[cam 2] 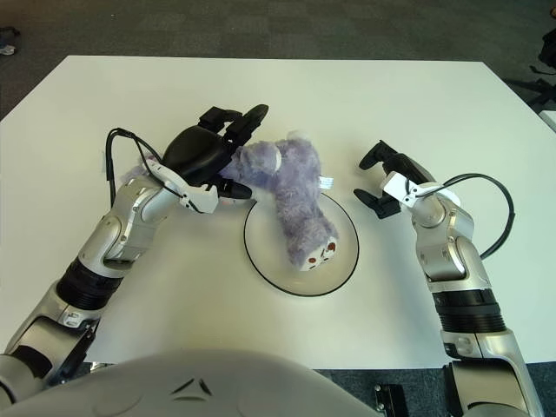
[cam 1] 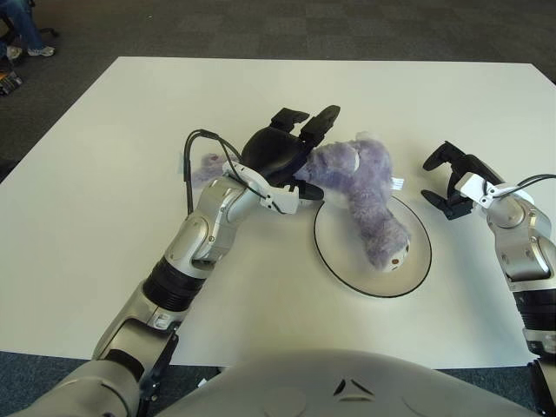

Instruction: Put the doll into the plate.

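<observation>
Partly in plate [cam 1: 415,276], doll [cam 1: 369,195] near open left hand [cam 1: 282,152] fingers; right hand [cam 1: 456,178] released

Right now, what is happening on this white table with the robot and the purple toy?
The left robot hand is at the upper end of a purple plush doll, its fingers spread open. The doll lies partly in the white plate: its lower part is inside, while the end at the hand hangs over the plate's far-left rim. The right robot hand shows to the right of the plate, open and holding nothing. Everything sits on the white table.
</observation>
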You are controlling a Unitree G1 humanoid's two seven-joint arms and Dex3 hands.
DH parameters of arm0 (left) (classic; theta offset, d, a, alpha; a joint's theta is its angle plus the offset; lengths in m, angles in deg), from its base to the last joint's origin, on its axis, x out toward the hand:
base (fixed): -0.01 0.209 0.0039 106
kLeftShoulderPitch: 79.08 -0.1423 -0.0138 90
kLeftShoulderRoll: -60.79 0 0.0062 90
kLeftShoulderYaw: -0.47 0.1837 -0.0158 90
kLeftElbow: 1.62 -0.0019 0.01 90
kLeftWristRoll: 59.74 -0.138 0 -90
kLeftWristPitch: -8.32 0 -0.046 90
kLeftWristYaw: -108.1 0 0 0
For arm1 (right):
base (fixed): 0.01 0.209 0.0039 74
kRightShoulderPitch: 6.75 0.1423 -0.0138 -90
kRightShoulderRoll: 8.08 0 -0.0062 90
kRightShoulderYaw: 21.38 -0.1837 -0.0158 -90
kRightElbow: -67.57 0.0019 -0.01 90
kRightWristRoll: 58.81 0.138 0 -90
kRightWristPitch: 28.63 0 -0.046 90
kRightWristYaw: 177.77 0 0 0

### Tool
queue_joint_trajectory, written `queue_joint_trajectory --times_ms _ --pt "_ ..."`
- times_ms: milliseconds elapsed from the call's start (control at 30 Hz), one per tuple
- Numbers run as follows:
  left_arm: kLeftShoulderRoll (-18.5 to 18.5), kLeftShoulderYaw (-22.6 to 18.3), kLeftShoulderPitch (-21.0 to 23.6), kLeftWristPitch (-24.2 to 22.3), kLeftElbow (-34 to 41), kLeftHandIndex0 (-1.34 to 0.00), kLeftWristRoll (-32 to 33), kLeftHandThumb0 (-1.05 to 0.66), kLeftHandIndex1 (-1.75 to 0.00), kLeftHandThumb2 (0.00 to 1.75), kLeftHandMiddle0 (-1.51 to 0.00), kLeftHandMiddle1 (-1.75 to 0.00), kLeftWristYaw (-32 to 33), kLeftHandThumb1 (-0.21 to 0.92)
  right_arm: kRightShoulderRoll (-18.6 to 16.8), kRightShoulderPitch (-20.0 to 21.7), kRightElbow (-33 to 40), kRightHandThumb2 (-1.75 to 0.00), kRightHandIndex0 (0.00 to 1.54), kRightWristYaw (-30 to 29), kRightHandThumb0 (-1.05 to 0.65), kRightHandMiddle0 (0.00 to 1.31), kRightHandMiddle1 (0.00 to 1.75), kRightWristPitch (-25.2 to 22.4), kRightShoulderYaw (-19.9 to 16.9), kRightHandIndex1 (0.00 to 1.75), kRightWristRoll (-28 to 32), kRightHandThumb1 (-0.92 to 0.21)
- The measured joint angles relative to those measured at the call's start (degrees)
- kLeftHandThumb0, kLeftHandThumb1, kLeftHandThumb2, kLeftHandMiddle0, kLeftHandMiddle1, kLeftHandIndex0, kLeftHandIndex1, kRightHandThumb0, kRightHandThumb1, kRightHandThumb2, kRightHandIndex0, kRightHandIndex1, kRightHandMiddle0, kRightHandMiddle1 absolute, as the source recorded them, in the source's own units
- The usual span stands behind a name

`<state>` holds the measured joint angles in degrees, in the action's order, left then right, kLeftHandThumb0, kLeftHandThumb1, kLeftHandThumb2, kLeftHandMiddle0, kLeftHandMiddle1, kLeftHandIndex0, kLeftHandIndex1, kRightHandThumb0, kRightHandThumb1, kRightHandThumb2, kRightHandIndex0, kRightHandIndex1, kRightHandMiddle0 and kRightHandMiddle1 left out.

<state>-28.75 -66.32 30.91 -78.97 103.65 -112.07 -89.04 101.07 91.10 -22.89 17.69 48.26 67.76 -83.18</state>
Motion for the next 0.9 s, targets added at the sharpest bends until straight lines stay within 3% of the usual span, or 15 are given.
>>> queue_joint_trajectory --times_ms 33,133,167,233,500,667,900 --pt "0.10 0.05 0.07 0.02 0.00 0.00 0.00 -0.97 0.00 0.42 0.00 -0.94 -0.12 0.92 -0.05 0.15 -0.88 -0.72 0.47 -0.58 0.38 0.00 1.36 0.52 -0.02 1.58 0.14 -0.67" --pt "0.49 0.21 0.41 0.04 0.00 0.00 0.00 -0.97 0.00 0.40 0.00 -1.09 -0.83 0.92 -0.36 0.62 -3.26 -1.04 0.23 -2.32 -0.01 0.00 1.31 2.09 -0.26 1.56 0.74 -0.29" --pt "0.67 0.28 0.54 0.05 -0.01 0.00 0.01 -0.97 0.00 0.39 0.00 -1.11 -1.09 0.92 -0.46 0.81 -4.02 -1.08 0.21 -2.83 -0.04 0.00 1.31 2.58 -0.42 1.56 0.89 -0.25" --pt "1.06 0.39 0.87 0.10 -0.03 0.00 0.04 -0.96 0.00 0.39 0.00 -1.33 -1.92 0.92 -0.59 1.15 -4.92 -1.17 0.12 -3.54 -0.14 0.00 1.25 3.04 -0.59 1.50 1.05 -0.16" --pt "4.15 1.40 4.29 0.90 -1.53 -0.02 0.81 -0.94 -0.09 0.38 0.00 -1.54 -9.78 0.92 -1.56 1.55 -4.70 -1.22 0.05 -4.87 -0.20 0.00 1.16 2.39 -0.80 1.38 1.22 -0.12" --pt "4.35 1.85 4.76 1.32 -2.57 0.00 0.75 -0.95 -0.25 0.40 0.00 -1.68 -10.11 0.92 -2.14 1.45 -4.07 -1.23 0.05 -4.97 -0.20 0.00 1.16 2.09 -0.77 1.33 1.26 -0.12" --pt "3.96 3.11 5.44 2.46 -6.00 0.00 -0.43 -0.99 -0.40 0.45 -0.03 -1.74 -8.58 0.92 -2.22 1.25 -4.15 -1.22 0.05 -5.32 -0.23 0.00 1.15 2.26 -0.77 1.30 1.28 -0.13"
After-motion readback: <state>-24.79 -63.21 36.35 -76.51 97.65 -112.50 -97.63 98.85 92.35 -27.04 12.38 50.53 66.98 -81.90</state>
